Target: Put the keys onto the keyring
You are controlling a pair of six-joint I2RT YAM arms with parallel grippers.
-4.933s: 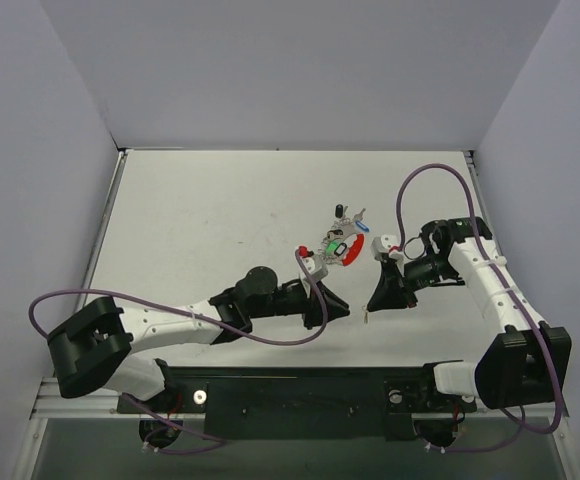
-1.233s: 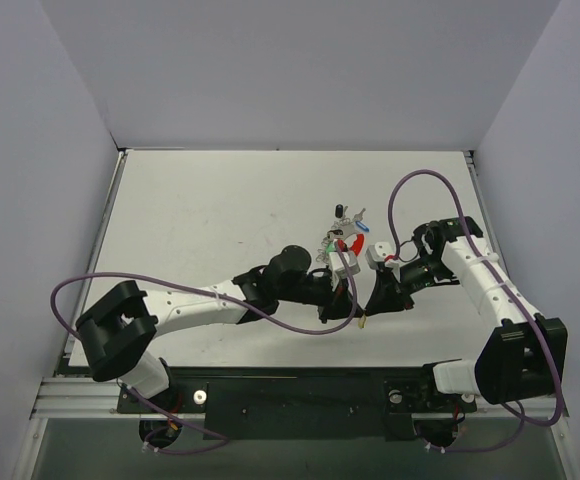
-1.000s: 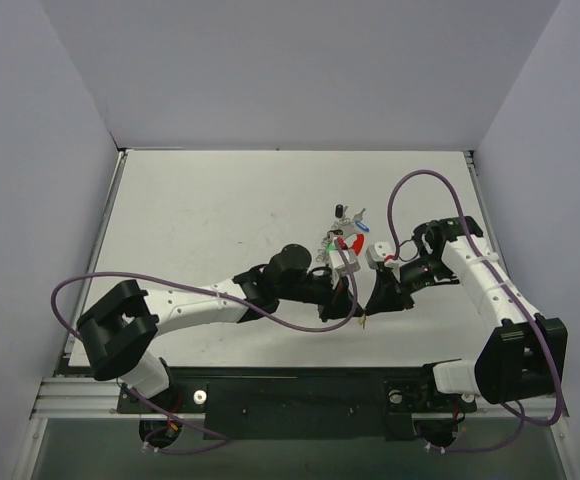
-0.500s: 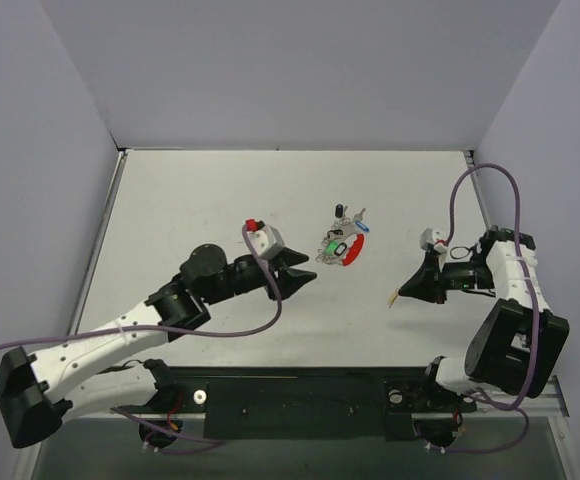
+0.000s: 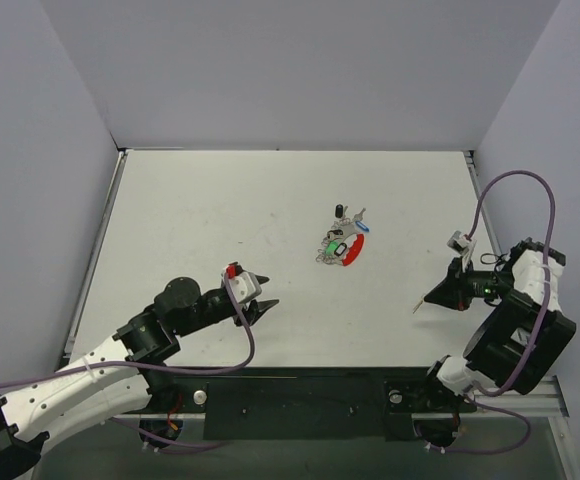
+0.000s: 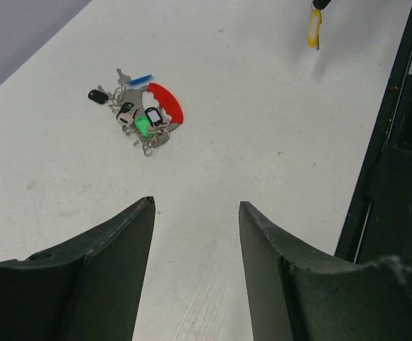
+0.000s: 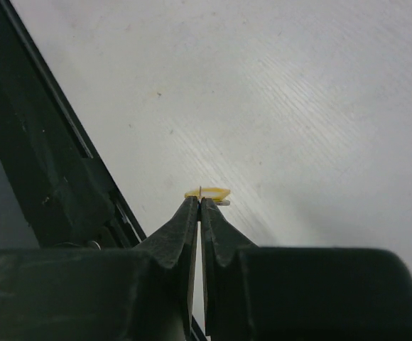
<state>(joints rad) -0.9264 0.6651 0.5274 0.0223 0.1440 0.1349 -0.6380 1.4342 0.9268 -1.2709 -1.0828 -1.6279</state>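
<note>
White table [image 5: 220,210]: keys [image 5: 335,243] clustered against red keyring [image 5: 352,256], lying right of centre.

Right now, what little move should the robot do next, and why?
Probably carry the right claw toward the keyring. That claw is shut on the yellow key, far to the right of the ring, which lies on the table with the other keys. The left claw is open, empty and also apart from it.

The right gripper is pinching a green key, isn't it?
No, the right gripper is pinching a yellow key, not a green one. The right wrist view shows it. The green key lies over by the keyring.
</note>
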